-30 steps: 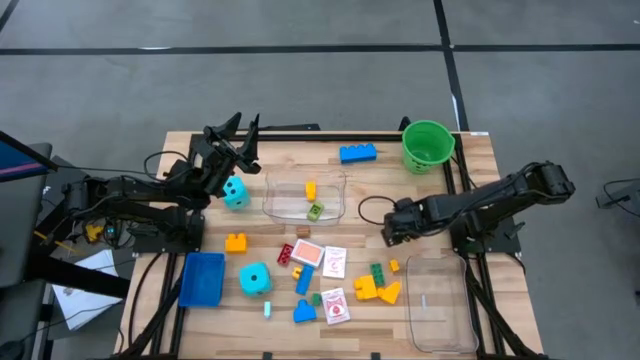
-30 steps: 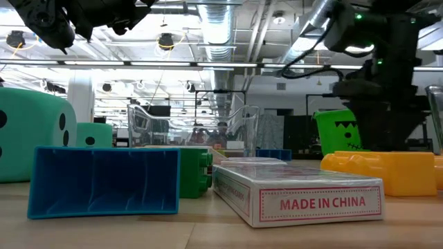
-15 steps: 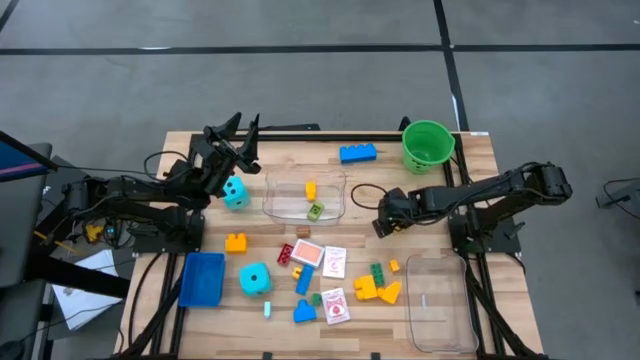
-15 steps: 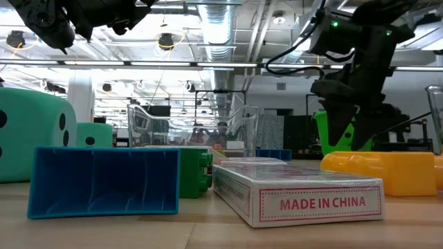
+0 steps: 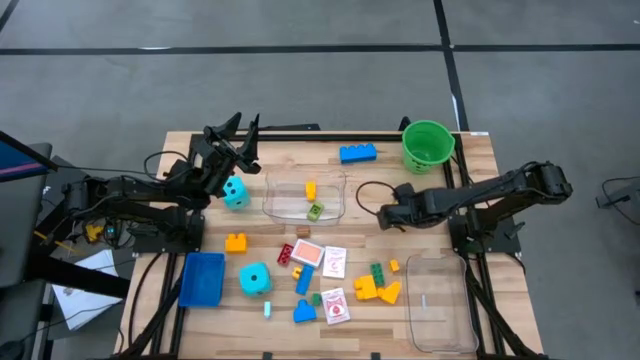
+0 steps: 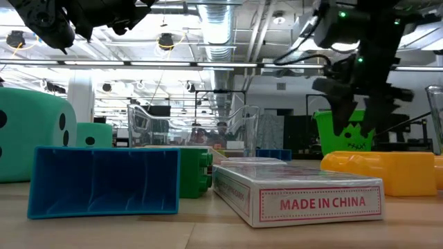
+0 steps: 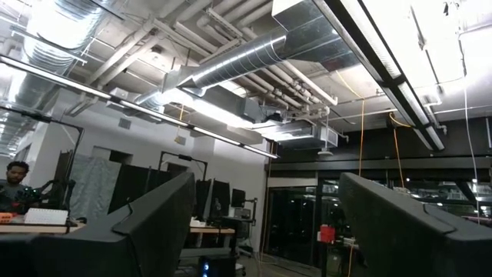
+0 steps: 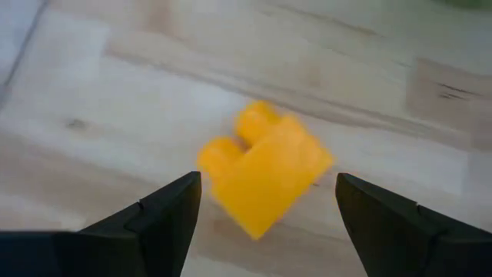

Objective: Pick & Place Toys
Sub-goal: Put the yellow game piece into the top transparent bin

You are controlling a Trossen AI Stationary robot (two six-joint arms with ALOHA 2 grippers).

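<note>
Room: in the low view, a hall with silver ducts (image 6: 221, 28) and strip lights overhead — the left wrist view shows dark screens and a person at its lower left edge.
Floor: grey, crossed by dark lines, filling the upper half of the high view.
Table (image 5: 380, 190): pale wood planks, centre of the high view, dark frame rails at its sides.
Clear tubs: one (image 5: 305, 195) at the table's centre holding a yellow brick (image 5: 311, 189) and a green brick (image 5: 316, 210); another (image 5: 437, 300) at lower right.
Blue tray (image 5: 202, 278): lower left of the table.
Green bucket (image 5: 428, 145): upper right corner of the table.
Left gripper (image 5: 232, 128): upper left of the table, raised above the surface, jaws spread with nothing between them.
Right gripper (image 5: 386, 215): right of centre, just beside the central tub, jaws apart and empty — its wrist view shows an orange-yellow brick (image 8: 265, 165) on the wood between the fingers, not gripped.
Dice: one teal die (image 5: 236, 193) left of the central tub, another (image 5: 255, 279) beside the blue tray.
Blue brick (image 5: 357, 153): top centre of the table, left of the bucket.
Orange brick (image 5: 236, 242): left of centre, below the upper die.
Cards: white-and-red packs (image 5: 333, 262) below centre, one more (image 5: 337, 306) near the bottom edge.
Small bricks: yellow pieces (image 5: 377, 290) and a green one (image 5: 378, 272) at lower right of centre, blue ones (image 5: 303, 312) at the bottom.
</note>
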